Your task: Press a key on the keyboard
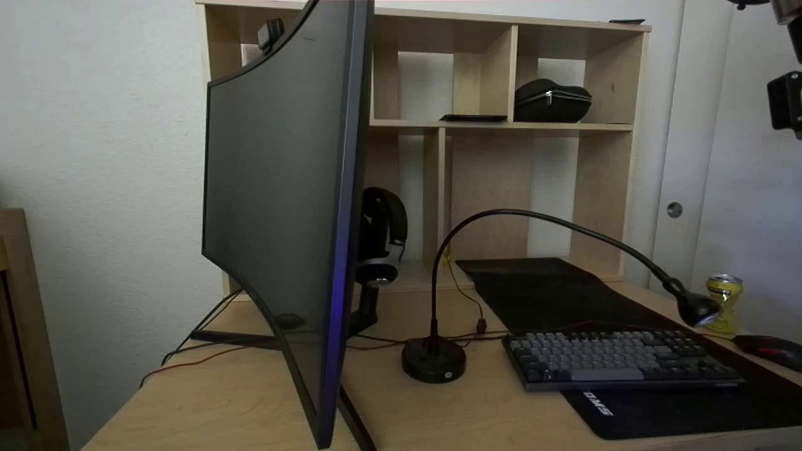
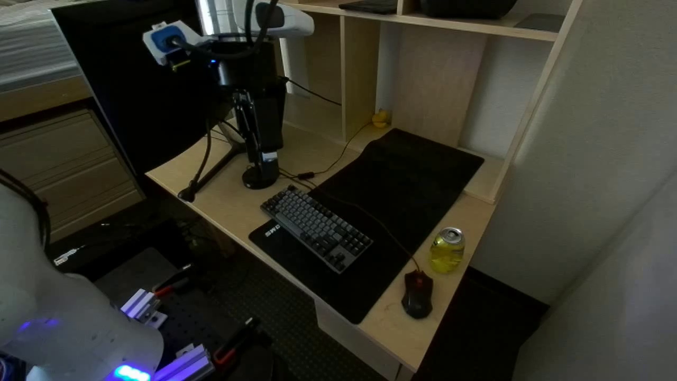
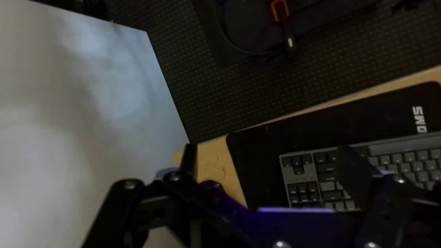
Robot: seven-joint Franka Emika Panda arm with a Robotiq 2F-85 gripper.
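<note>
The keyboard [image 1: 617, 360] is flat, wide and rectangular, its dark grey-black body packed with rows of small keys [image 3: 303, 190]: bluish-grey ones across the middle, darker ones around them and in the clusters at one end, with a long grey space bar [image 1: 606, 374] along the front. It lies on the black mat [image 2: 402, 174], its opposite end reaching past the mat's edge over the bare worktop [image 1: 463, 419]. The arm [image 2: 63, 323] carries the hand [image 3: 267, 151] well above the worktop, apart from the keyboard, with its fingers [image 3: 355, 174] pointing roughly downward; in an exterior view the hand shows partly in front of the monitor [image 2: 137, 95]. In the wrist view the fingers stand wide apart, with mat and keys visible between them, and one finger hides part of the keyboard.
</note>
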